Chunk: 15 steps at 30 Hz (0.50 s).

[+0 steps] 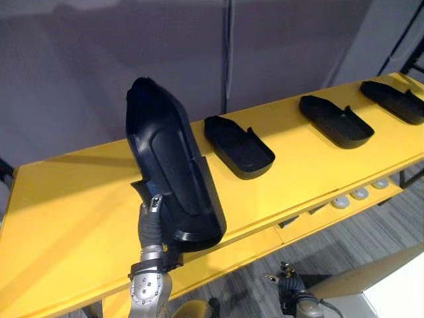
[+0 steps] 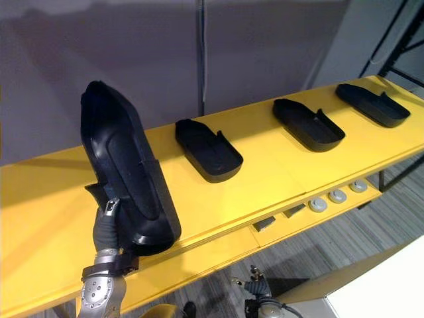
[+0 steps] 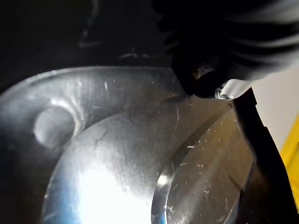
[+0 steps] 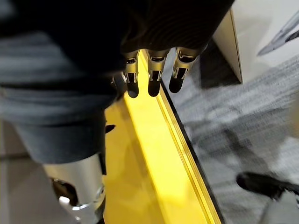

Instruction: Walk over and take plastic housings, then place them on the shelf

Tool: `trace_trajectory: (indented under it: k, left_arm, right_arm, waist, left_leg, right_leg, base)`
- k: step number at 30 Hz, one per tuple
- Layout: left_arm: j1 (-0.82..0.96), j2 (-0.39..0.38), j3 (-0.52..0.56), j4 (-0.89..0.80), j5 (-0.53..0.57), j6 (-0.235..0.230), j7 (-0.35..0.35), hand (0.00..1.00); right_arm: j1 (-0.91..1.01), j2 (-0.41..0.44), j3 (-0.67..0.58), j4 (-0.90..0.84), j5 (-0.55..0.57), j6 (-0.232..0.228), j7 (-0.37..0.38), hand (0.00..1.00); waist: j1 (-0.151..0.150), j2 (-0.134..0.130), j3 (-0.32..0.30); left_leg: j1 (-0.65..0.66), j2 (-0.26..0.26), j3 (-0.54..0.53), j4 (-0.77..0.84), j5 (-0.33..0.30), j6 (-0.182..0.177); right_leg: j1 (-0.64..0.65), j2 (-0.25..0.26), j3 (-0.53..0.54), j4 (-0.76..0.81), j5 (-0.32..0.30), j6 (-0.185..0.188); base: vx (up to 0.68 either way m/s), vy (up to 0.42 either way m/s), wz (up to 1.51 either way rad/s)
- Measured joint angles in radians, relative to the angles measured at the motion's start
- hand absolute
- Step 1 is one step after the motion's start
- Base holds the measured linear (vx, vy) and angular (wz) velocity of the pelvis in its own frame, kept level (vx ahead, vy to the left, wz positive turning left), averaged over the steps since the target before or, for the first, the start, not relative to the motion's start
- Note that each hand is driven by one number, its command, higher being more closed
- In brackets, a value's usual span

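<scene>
Left hand [image 1: 152,227], closest in, has its fingers clamped on the bottom end of a black plastic housing [image 1: 173,172], held over the front edge of the yellow shelf [image 1: 66,212], long axis nearly upright, tip pointing up and leaning toward the wall [image 1: 99,59]. Three more housings [image 1: 238,147] lie flat along the shelf to its right; right hand [image 4: 153,74] hangs low, fingers loose and straight.

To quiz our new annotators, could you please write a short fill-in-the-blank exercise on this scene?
1. The shelf is ___.
2. ___ housings lie on it.
3. The robot's ___ hand holds a fourth housing.
Missing words: yellow; three; left.
</scene>
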Motion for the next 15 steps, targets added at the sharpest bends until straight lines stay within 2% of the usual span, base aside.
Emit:
trace_trajectory:
  k: [1, 2, 3, 4, 5, 7, 10, 13, 15]
  left_arm:
    - [0.001, 0.001, -0.014, 0.0, 0.0, 0.0, 0.0, 1.0]
    - [0.004, 0.002, -0.015, -0.004, 0.0, -0.001, 0.0, 1.0]
    - [0.001, 0.002, -0.015, 0.002, -0.001, -0.004, 0.001, 1.0]
    - [0.005, 0.002, -0.017, 0.007, 0.0, -0.003, 0.0, 1.0]
    - [0.006, 0.001, -0.018, 0.006, -0.002, -0.003, -0.005, 1.0]
    - [0.006, 0.001, -0.017, 0.006, -0.003, -0.003, -0.009, 1.0]
    - [0.007, 0.001, -0.019, 0.007, -0.004, -0.003, -0.01, 1.0]
    - [0.004, 0.002, -0.027, 0.006, -0.004, -0.003, -0.014, 1.0]
    - [0.004, 0.002, -0.037, 0.007, -0.003, -0.003, -0.015, 1.0]
  right_arm:
    - [0.021, 0.012, -0.001, -0.009, 0.002, 0.001, 0.0, 0.0]
    - [0.034, 0.025, 0.002, -0.014, 0.005, 0.001, 0.0, 0.0]
    - [0.032, 0.026, 0.002, -0.014, 0.006, 0.002, -0.001, 0.0]
    - [0.033, 0.027, 0.003, -0.026, 0.017, 0.004, -0.005, 0.0]
    - [0.034, 0.027, 0.004, -0.049, 0.023, 0.004, -0.006, 0.0]
    - [0.029, 0.027, 0.002, -0.069, 0.026, 0.003, -0.009, 0.0]
    - [0.027, 0.028, -0.015, -0.085, 0.026, 0.002, -0.012, 0.0]
    - [0.033, 0.03, -0.014, -0.085, 0.026, 0.001, -0.016, 0.0]
    - [0.036, 0.031, -0.014, -0.085, 0.026, 0.001, -0.016, 0.0]
  waist:
    - [-0.013, -0.014, -0.009]
    - [-0.016, -0.048, -0.028]
    - [-0.017, -0.053, -0.029]
    - [-0.021, -0.044, -0.036]
    - [-0.019, -0.04, -0.041]
    - [-0.016, -0.048, -0.051]
    - [-0.013, -0.066, -0.063]
    - [0.007, -0.067, -0.069]
    - [0.005, -0.069, -0.073]
  left_leg:
    - [-0.006, -0.004, -0.005, 0.001, 0.002, -0.004]
    - [-0.026, -0.017, 0.001, 0.014, 0.001, -0.014]
    - [-0.041, -0.015, 0.003, 0.035, -0.005, -0.024]
    - [-0.063, 0.023, 0.01, 0.08, -0.021, -0.052]
    - [-0.083, 0.045, 0.005, 0.111, -0.025, -0.064]
    - [-0.083, 0.062, 0.0, 0.115, -0.028, -0.068]
    - [-0.068, 0.065, -0.023, 0.107, -0.025, -0.075]
    - [-0.033, 0.067, -0.031, 0.088, -0.022, -0.079]
    - [-0.032, 0.06, -0.055, 0.07, -0.008, -0.088]
  right_leg:
    - [0.007, 0.007, 0.025, -0.079, 0.003, 0.004]
    - [0.017, -0.013, 0.009, -0.193, 0.018, -0.012]
    - [0.029, -0.02, -0.006, -0.213, 0.002, 0.028]
    - [0.044, 0.003, -0.047, -0.236, 0.011, 0.017]
    - [0.06, 0.023, -0.074, -0.25, 0.014, 0.012]
    - [0.086, 0.044, -0.094, -0.272, 0.018, 0.005]
    - [0.128, 0.058, -0.127, -0.32, 0.031, -0.002]
    - [0.166, 0.064, -0.14, -0.338, 0.045, -0.007]
    - [0.173, 0.067, -0.15, -0.346, 0.051, -0.012]
  base:
    - [0.01, -0.221, 0.92]
    - [0.02, -0.24, 0.89]
    - [0.04, -0.227, 0.77]
    - [0.04, -0.193, 0.62]
    - [0.06, -0.167, 0.53]
    - [0.1, -0.138, 0.29]
    - [0.1, -0.096, 0.28]
    - [0.06, -0.038, 0.15]
    - [0.0, -0.033, 0.34]
